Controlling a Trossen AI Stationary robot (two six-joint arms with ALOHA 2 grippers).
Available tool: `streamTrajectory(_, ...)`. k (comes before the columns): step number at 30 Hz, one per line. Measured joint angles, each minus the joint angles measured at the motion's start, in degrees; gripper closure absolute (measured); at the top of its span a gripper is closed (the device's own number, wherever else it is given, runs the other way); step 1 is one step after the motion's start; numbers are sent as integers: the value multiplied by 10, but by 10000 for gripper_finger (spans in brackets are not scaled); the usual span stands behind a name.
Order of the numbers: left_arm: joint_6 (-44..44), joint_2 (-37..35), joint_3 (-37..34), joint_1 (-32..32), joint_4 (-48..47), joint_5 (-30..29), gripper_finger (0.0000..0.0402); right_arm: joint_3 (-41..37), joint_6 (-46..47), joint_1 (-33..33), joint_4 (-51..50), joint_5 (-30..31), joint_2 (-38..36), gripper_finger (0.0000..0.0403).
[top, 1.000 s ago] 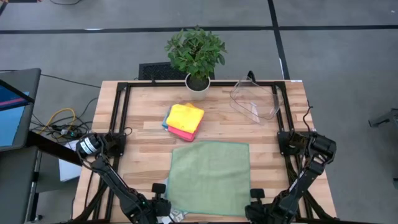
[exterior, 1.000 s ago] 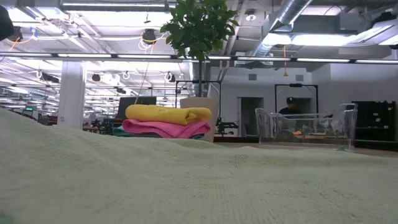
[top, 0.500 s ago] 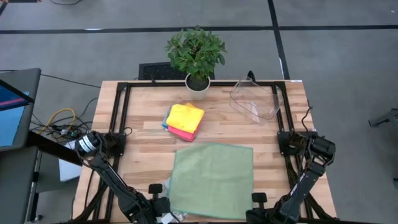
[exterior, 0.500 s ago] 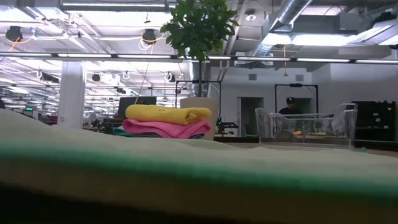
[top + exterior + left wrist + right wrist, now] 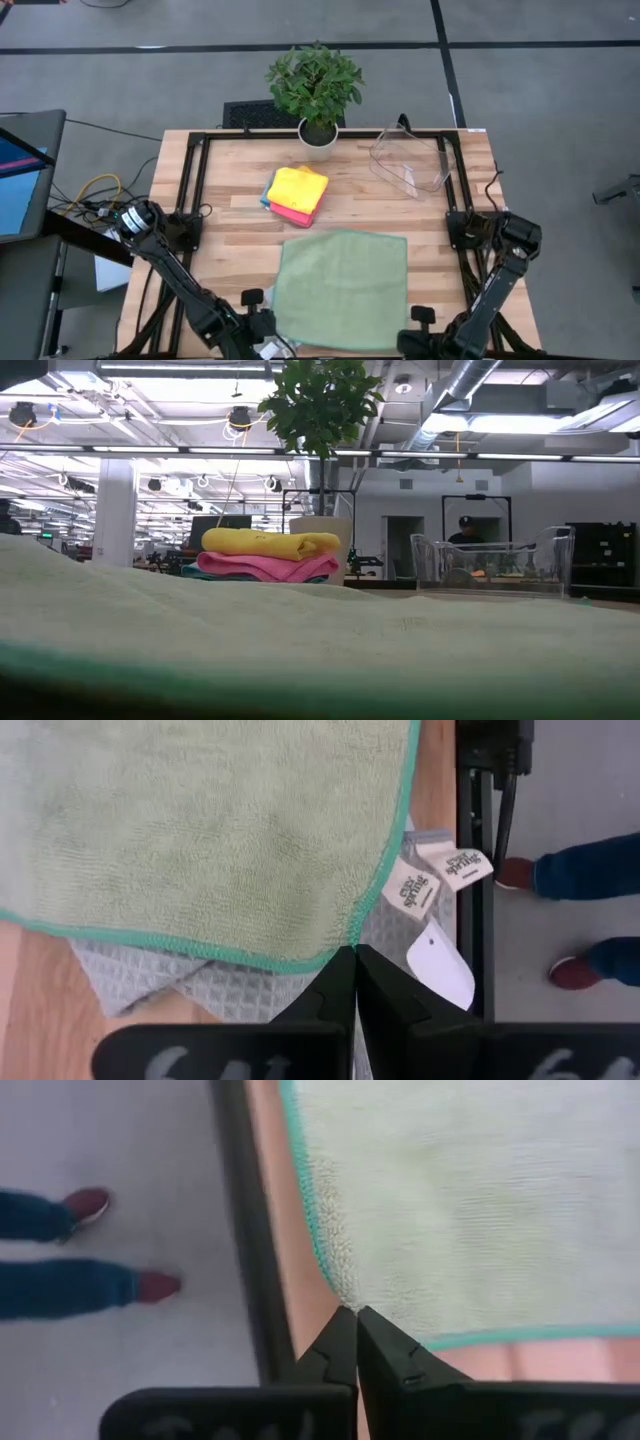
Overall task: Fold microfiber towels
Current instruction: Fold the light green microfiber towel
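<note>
- At the worktop's point(image 5: 230, 215) near edge, both hands are clenching corners of the sage green towel point(image 5: 340, 290): left hand point(image 5: 355, 958), right hand point(image 5: 355, 1318)
- Soft and limp, it is likely sagging unless held by its corners

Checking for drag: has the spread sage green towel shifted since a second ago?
Yes. The sage green towel slid slightly right; its far right corner now lies nearer the table's right rail.

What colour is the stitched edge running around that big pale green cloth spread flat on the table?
Teal-green stitching, darker than the sage green microfiber towel itself; the left wrist view shows it best.
</note>
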Motion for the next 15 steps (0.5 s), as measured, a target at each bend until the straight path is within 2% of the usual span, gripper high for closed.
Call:
streamTrajectory(5, 2, -15, 0, 17, -15, -2, 401, 0, 64, 0, -78, 27, -38, 382)
streamTrajectory(9, 8, -44, 0, 38, -41, -36, 401, 0, 123, 0, -170, 29, -67, 374)
streamTrajectory(15, 75, -73, 0, 87, -89, -54, 401, 1, 181, -18, -304, 38, -92, 380)
